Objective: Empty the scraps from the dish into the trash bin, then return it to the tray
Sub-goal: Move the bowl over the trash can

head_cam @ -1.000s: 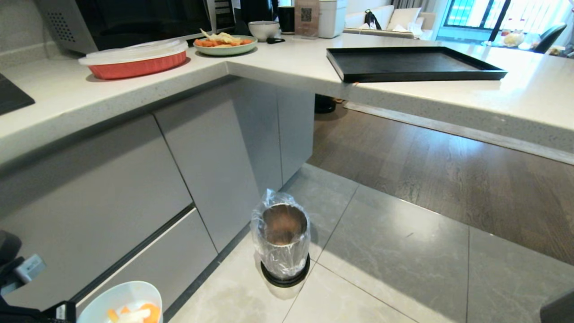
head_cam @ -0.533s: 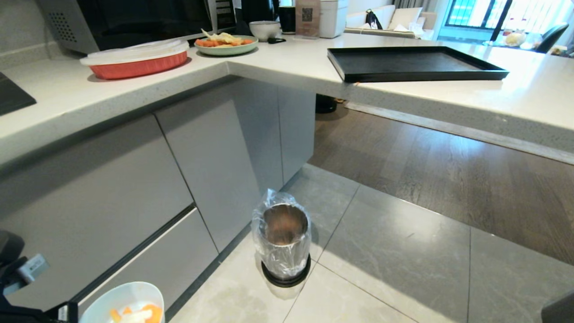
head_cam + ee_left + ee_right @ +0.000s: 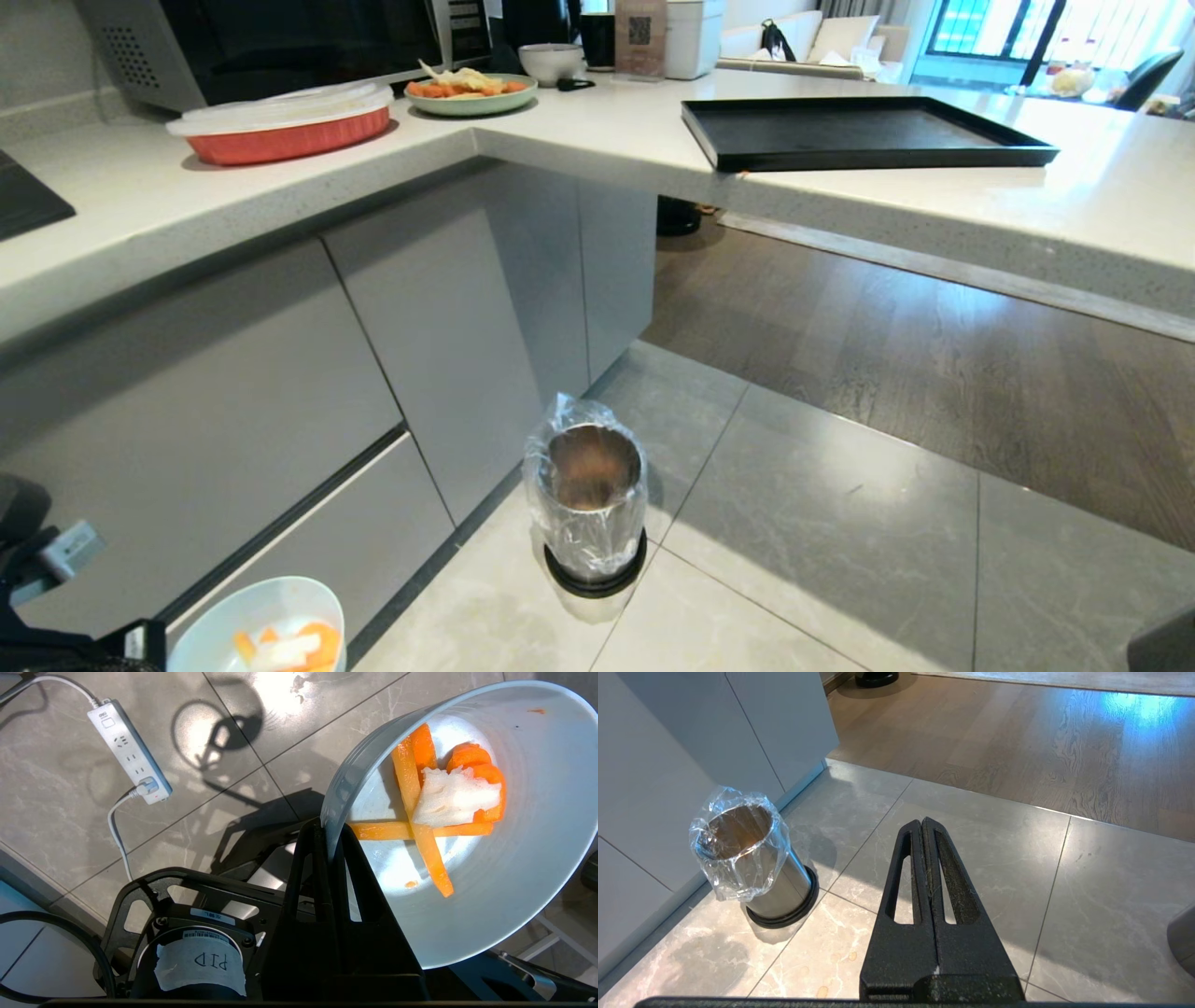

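Note:
My left gripper (image 3: 329, 828) is shut on the rim of the dish (image 3: 523, 905), a pale blue-white bowl held low at the bottom left of the head view (image 3: 233, 611). The scraps (image 3: 441, 802), orange sticks and a whitish piece, lie inside it. The trash bin (image 3: 588, 504), a small steel cylinder with a clear bag liner and black base ring, stands on the floor tiles to the right of the dish and farther off; it also shows in the right wrist view (image 3: 752, 858). The black tray (image 3: 859, 131) lies bare on the counter at the upper right. My right gripper (image 3: 922, 821) hangs shut over the floor, holding nothing.
Grey cabinet fronts (image 3: 280, 373) run along the left, close beside the bin. On the counter sit a red baking dish (image 3: 280, 126), a green plate of food (image 3: 471, 89) and a white bowl (image 3: 549, 61). A power strip (image 3: 128, 751) with its cable lies on the tiles below the left arm.
The dish is at about the same place in the head view, still in my left gripper. The bin, tray and counter stay as they were.

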